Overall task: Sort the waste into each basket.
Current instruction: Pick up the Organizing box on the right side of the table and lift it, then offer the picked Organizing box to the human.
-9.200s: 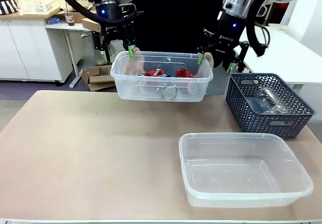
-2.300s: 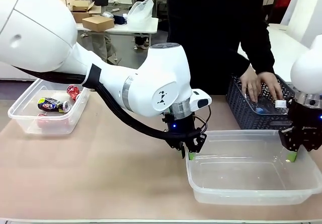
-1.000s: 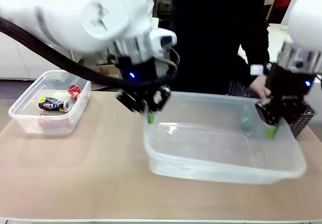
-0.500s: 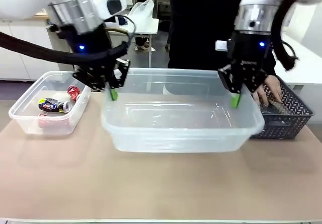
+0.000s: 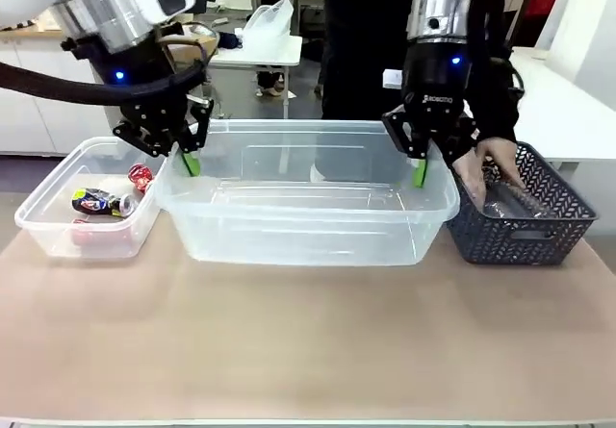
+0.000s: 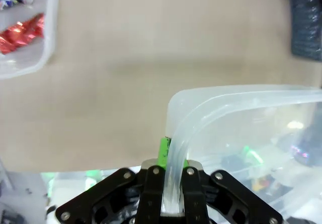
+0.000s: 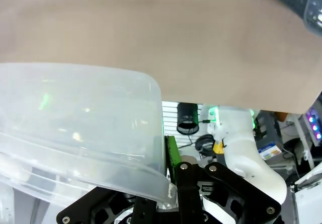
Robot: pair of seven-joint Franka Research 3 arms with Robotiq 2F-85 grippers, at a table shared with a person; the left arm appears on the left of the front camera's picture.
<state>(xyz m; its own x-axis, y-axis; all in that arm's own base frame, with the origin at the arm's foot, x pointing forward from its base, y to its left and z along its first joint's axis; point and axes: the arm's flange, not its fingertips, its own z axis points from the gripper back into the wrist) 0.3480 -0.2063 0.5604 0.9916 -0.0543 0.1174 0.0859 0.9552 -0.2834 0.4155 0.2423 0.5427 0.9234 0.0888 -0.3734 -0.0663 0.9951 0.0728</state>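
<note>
The big clear tub [image 5: 308, 226] is over the middle of the table [image 5: 289, 351], my left gripper [image 5: 190, 163] and my right gripper [image 5: 418, 171] each clamped on its rim, between the small tub [image 5: 58, 240] with cans [image 5: 99, 200] and the dark basket [image 5: 520, 240], where a person's hand [image 5: 481, 170] reaches in.

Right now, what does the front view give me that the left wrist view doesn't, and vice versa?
Front adds: the right gripper shut on the large clear tub's right rim, and a person's hand reaching into the dark mesh basket. Left wrist adds: an end-on look at the tub's rim pinched between the left gripper's pads. Both: that tub, the left gripper, the small tub with crushed cans, the basket, the table.
</note>
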